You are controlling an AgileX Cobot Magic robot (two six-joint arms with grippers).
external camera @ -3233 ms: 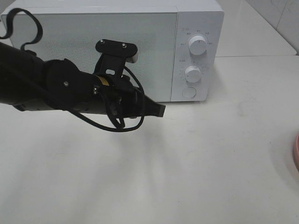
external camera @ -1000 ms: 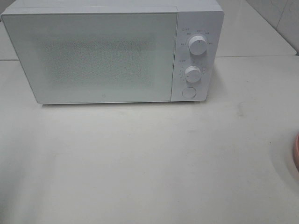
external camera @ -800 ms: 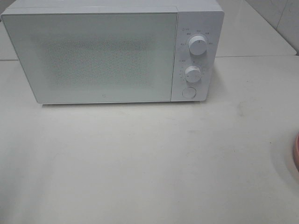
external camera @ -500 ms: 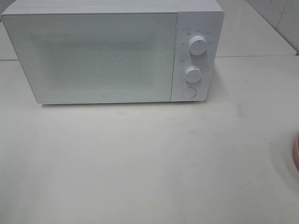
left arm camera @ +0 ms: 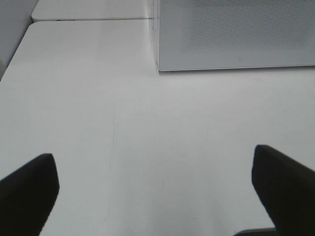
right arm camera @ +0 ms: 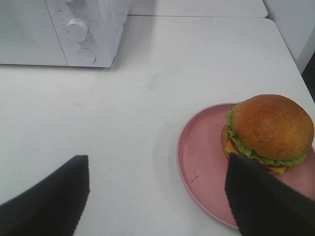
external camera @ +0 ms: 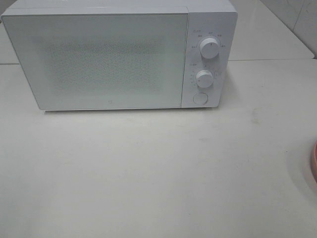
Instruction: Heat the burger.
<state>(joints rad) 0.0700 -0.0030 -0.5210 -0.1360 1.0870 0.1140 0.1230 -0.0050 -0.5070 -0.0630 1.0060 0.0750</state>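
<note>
The tall round burger (right arm camera: 269, 132), with glossy orange-brown buns, frilly green lettuce and a yellow cheese slice, sits upright on a round pink plate (right arm camera: 202, 162), toward the plate's side away from the microwave. The plate rests near the right edge of the table; in the exterior high view only a sliver of the plate rim (external camera: 314, 163) shows at the frame's right edge, and the burger itself is out of view there. The right gripper (right arm camera: 157, 196) hangs above the table just beside the plate, jaws spread wide and holding nothing. The left gripper (left arm camera: 155, 194) is likewise fully open and empty, over bare table in front of the microwave's left front corner. A few seconds ago the left arm reached across the microwave front in the exterior high view; it has since withdrawn and neither arm now appears there. The boxy white microwave oven (external camera: 114, 54), standing toward the back edge, has its frosted door (external camera: 99, 59) closed, with two white dials (external camera: 210, 48) and a round button (external camera: 199, 98) on its right panel. Judgement: the door is shut, the burger is out on its plate and both arms are withdrawn, so the task looks finished. The smooth white table (external camera: 148, 173) carries nothing else in view; pale tiled wall (external camera: 297, 15) shows at the far right corner.
</note>
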